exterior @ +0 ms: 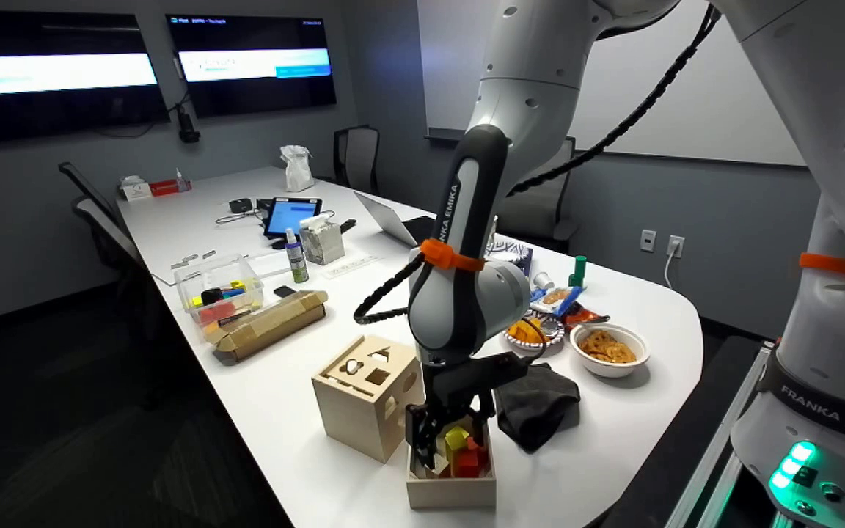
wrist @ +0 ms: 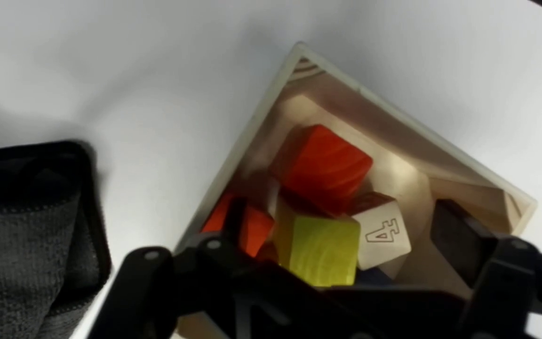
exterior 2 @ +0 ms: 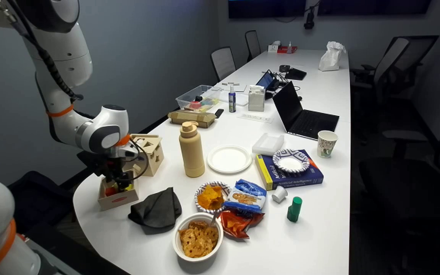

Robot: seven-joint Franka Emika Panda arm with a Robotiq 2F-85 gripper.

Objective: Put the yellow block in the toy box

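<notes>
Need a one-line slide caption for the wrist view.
Open gripper at a wooden tray, with the yellow block lying ungrasped among red blocks and one marked 4.

In the wrist view, tray (wrist: 393,129) partly hidden behind the fingers (wrist: 461,240), black cloth (wrist: 21,254) cut off at left.

Both exterior views: down along table (exterior: 276,396), sharing toy box (exterior: 361,402). Wrist view: close above tray (wrist: 393,125).
</notes>
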